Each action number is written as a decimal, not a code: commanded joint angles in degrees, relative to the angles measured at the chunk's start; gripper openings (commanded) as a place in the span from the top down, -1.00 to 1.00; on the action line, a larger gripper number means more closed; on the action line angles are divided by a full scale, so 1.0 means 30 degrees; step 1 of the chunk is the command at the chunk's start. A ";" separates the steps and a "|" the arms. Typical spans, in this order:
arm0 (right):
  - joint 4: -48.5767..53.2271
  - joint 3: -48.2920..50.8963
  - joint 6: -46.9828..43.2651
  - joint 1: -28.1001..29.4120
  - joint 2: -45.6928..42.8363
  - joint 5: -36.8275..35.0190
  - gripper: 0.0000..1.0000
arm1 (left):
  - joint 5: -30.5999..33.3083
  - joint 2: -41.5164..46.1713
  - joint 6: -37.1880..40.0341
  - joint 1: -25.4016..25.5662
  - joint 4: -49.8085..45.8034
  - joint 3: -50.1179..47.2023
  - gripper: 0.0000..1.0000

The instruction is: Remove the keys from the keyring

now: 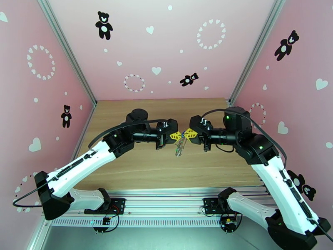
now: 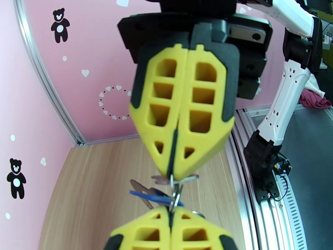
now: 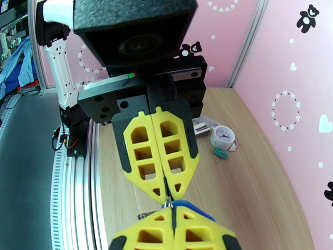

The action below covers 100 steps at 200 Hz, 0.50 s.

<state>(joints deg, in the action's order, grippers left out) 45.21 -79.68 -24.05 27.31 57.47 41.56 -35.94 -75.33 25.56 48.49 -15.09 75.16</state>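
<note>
we see the two arms meeting tip to tip in the air above the middle of the wooden table (image 1: pixel 137 171). the left gripper (image 2: pixel 170 213) is clenched. its yellow fingers (image 2: pixel 145 234) are pressed flat together, and between their tips it pinches the keys (image 2: pixel 140 187), a very small metal bunch with a blue tag (image 2: pixel 152 197) sticking out to the side.

the right gripper (image 2: pixel 171 173) comes from the opposite direction and is also closed tight. a thin metal ring (image 2: pixel 188 178) shows on both sides of its tip, so it is grasping this ring. the two tips are very near each other, with only the ring and the keys between them.

in the top view the bunch hangs just below the place where the grippers meet, and it is not touching the table. the parts are too small for us to tell how many keys there are.

in the right wrist view, a white alarm clock lies on the table near the pink wall, with a teal clip (image 3: pixel 219 154) just beside it. both are well apart from the grippers.
</note>
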 commanded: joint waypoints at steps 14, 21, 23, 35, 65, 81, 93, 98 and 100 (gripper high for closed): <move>-0.0187 0.0168 -0.0010 -0.0014 -0.0972 -0.1053 1.00 | 0.0351 0.1166 -0.2098 -0.0021 0.2724 -0.1654 1.00; -0.0215 0.0290 -0.0010 -0.0018 -0.1123 -0.1141 1.00 | 0.0354 0.1352 -0.2651 -0.0021 0.3501 -0.2087 1.00; -0.0216 0.0320 -0.0002 -0.0020 -0.1158 -0.1183 1.00 | 0.0315 0.1417 -0.2761 -0.0021 0.3682 -0.2172 1.00; -0.0301 0.0560 0.0076 -0.0021 -0.1418 -0.1384 1.00 | 0.0164 0.1601 -0.3801 -0.0021 0.4994 -0.2737 1.00; -0.0539 0.1054 0.0253 -0.0021 -0.1864 -0.1637 1.00 | -0.0714 0.1572 -0.5625 -0.0024 0.6784 -0.3221 1.00; -0.0430 0.1103 0.0227 -0.0007 -0.1888 -0.1652 1.00 | -0.0942 0.1359 -0.6429 -0.0022 0.7352 -0.3174 1.00; -0.0209 0.1101 0.0130 -0.0021 -0.1851 -0.1709 1.00 | -0.1039 0.1287 -0.7012 -0.0028 0.7743 -0.3203 1.00; -0.0161 0.1116 0.0082 -0.0021 -0.1875 -0.1774 1.00 | -0.1098 0.1299 -0.7248 -0.0021 0.8088 -0.3315 1.00; -0.0115 0.1105 0.0057 -0.0021 -0.1880 -0.1796 1.00 | -0.1088 0.1323 -0.7338 -0.0028 0.8219 -0.3372 1.00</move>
<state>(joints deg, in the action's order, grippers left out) 43.94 -76.99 -23.99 27.42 52.75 38.48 -37.60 -72.20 9.47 48.86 2.26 65.58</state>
